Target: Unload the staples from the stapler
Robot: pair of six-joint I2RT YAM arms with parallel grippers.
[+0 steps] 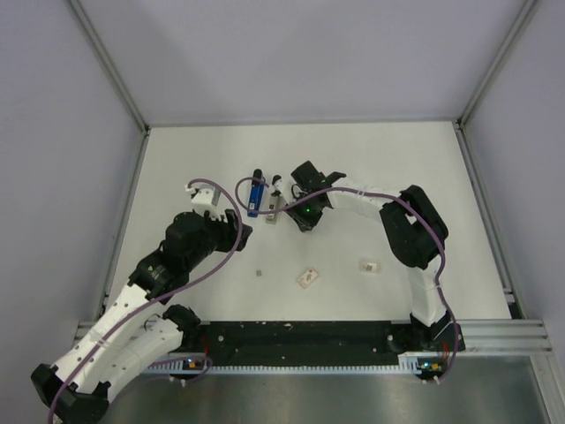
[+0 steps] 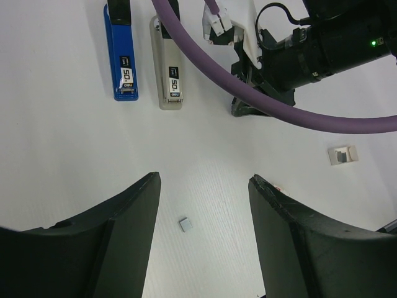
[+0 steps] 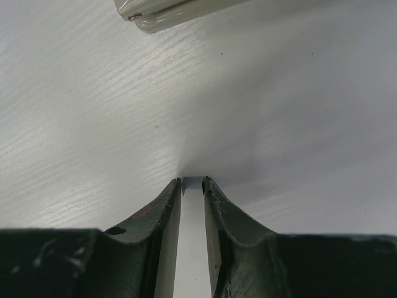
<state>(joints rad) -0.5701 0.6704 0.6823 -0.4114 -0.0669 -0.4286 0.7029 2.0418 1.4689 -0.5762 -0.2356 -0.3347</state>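
Note:
Two staplers lie side by side on the white table, one blue (image 1: 254, 194) (image 2: 121, 59) and one beige (image 1: 275, 205) (image 2: 169, 65) (image 3: 177, 9). My right gripper (image 3: 193, 181) (image 1: 300, 219) is down on the table just right of the beige stapler. Its fingertips are pinched on a tiny silvery piece, the staples (image 3: 193, 182). Another small grey square of staples (image 2: 185, 225) (image 1: 258, 273) lies loose on the table. My left gripper (image 2: 205, 179) hangs open above the table, touching nothing.
Two small whitish boxes lie on the table, one (image 1: 307, 278) (image 2: 342, 155) near the middle and one (image 1: 369, 265) further right. A purple cable (image 2: 248, 93) loops across the left wrist view. Metal frame rails (image 1: 110, 71) border the table.

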